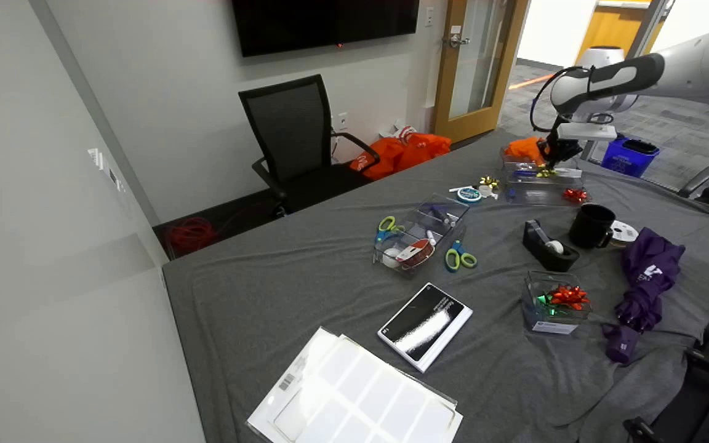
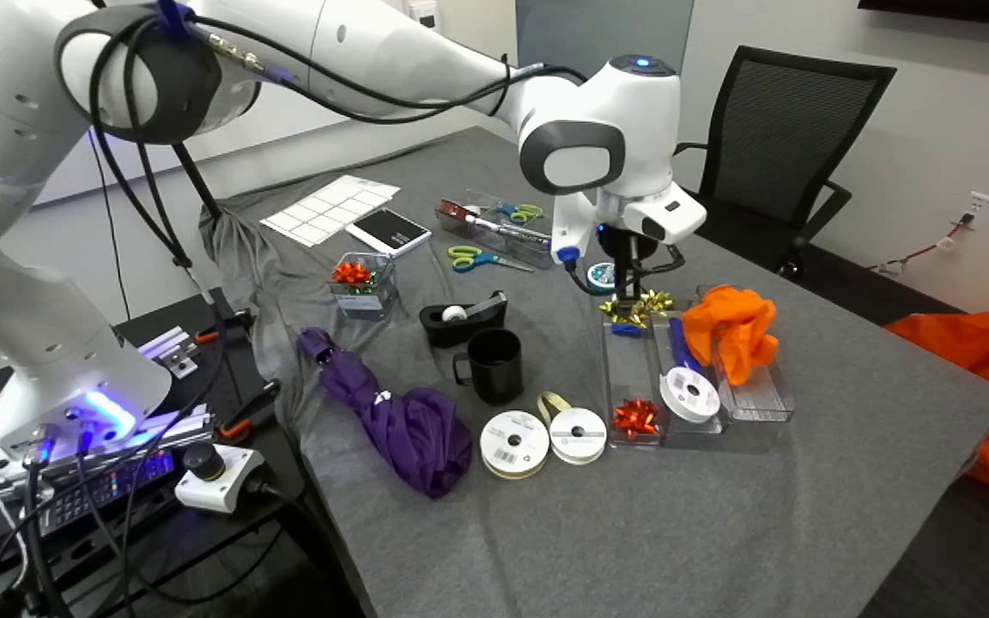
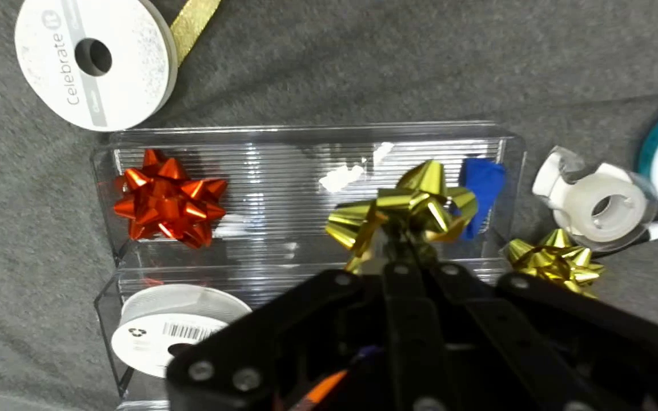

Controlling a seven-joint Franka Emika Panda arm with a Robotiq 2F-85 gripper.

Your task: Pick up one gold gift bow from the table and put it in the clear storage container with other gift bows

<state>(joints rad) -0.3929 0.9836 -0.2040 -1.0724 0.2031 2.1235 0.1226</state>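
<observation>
Gripper (image 3: 404,248) clamped on a gold bow (image 3: 420,200), right over the clear tray (image 3: 275,171) | clear storage container (image 2: 379,293) well apart, black tape dispenser (image 2: 460,324) squarely between | long carry coming, I'd say: lift high, cross, release inside

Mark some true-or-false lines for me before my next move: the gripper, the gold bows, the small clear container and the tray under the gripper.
1. The gripper is shut on a gold bow. True.
2. The small clear container holds a red bow and something green. True.
3. The held bow is already in that container. False: it is over a separate clear tray.
4. A second gold bow lies on the table beside the tape dispenser. True.
5. Nothing red lies in that tray. False: a second red bow sits at one end.
</observation>
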